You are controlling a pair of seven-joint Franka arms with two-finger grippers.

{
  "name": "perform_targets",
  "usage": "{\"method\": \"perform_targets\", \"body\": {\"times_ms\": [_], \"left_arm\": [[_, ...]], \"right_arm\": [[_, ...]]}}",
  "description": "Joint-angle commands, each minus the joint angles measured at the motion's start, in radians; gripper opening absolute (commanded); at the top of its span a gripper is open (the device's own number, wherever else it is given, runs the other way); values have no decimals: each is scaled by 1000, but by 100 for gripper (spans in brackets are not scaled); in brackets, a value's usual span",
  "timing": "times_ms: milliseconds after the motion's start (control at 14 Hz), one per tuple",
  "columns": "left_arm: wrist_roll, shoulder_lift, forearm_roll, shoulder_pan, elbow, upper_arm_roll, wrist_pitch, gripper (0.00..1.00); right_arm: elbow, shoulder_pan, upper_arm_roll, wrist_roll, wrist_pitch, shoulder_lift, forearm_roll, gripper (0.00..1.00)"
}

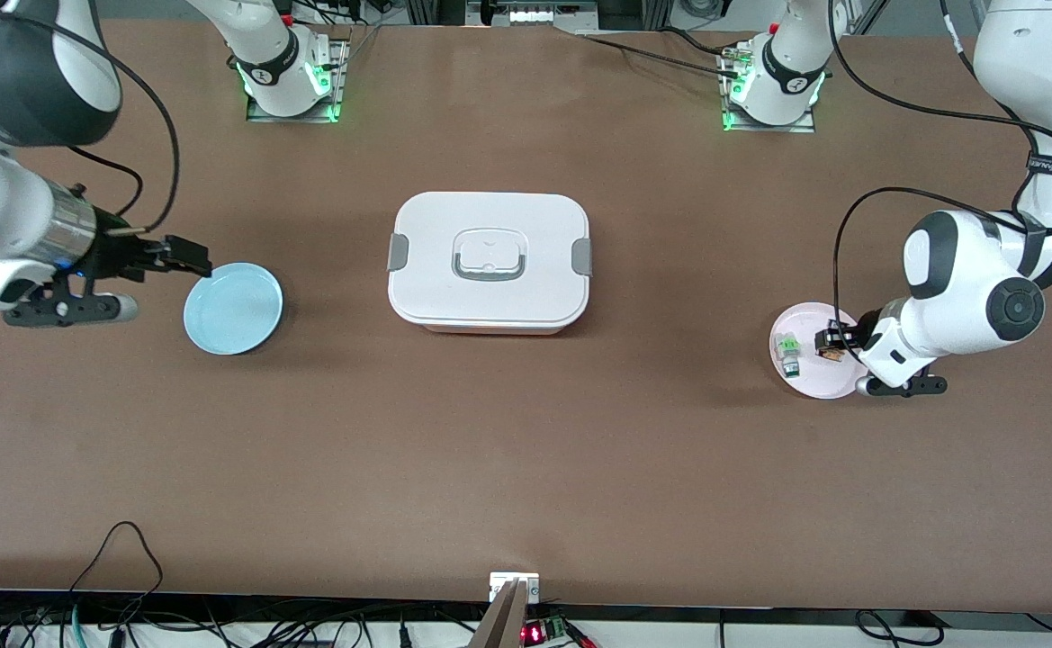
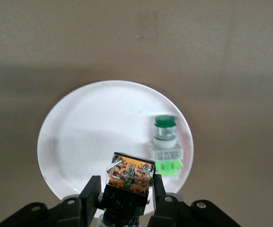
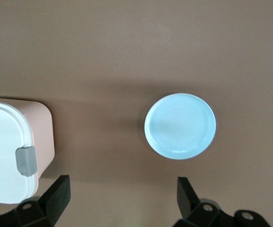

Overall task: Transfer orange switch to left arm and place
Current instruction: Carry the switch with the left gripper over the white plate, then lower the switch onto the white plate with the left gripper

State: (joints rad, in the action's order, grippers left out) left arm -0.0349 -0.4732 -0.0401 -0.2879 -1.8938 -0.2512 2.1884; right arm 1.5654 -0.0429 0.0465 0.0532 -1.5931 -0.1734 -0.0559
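Observation:
My left gripper (image 1: 828, 347) is shut on the orange switch (image 1: 831, 352), low over the pink plate (image 1: 809, 322) at the left arm's end of the table. In the left wrist view the switch (image 2: 129, 172) sits between the two fingers (image 2: 92, 190), its orange-brown body showing over the plate (image 2: 89, 132). I cannot tell whether it still touches the plate. The white box (image 1: 490, 261) stands at the table's middle. My right gripper (image 1: 185, 257) is open and empty, over the table beside the blue plate (image 1: 233, 308).
A green-and-white switch (image 1: 789, 351) lies on the pink plate beside the held one; it also shows in the left wrist view (image 2: 166, 142). The right wrist view shows the blue plate (image 3: 180, 125), the box's corner (image 3: 4, 156) and my open right gripper (image 3: 122, 191).

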Motion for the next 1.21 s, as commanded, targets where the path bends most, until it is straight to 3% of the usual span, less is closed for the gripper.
{"method": "perform_targets", "body": {"times_ms": [0, 500, 857, 1000, 1143], "left_arm": [[32, -22, -21, 9, 13, 17, 19, 0], [32, -68, -67, 18, 9, 41, 76, 0], [32, -74, -69, 24, 5, 46, 76, 0], [32, -71, -69, 24, -11, 47, 74, 99], [30, -65, -69, 24, -22, 47, 74, 100]], "right_arm": [[2, -34, -39, 33, 41, 60, 16, 100], [2, 23, -5, 36, 91, 159, 24, 100], [-5, 23, -11, 36, 97, 167, 22, 100], [-8, 23, -11, 36, 91, 164, 22, 100], [-10, 23, -11, 34, 88, 163, 24, 100]]}}
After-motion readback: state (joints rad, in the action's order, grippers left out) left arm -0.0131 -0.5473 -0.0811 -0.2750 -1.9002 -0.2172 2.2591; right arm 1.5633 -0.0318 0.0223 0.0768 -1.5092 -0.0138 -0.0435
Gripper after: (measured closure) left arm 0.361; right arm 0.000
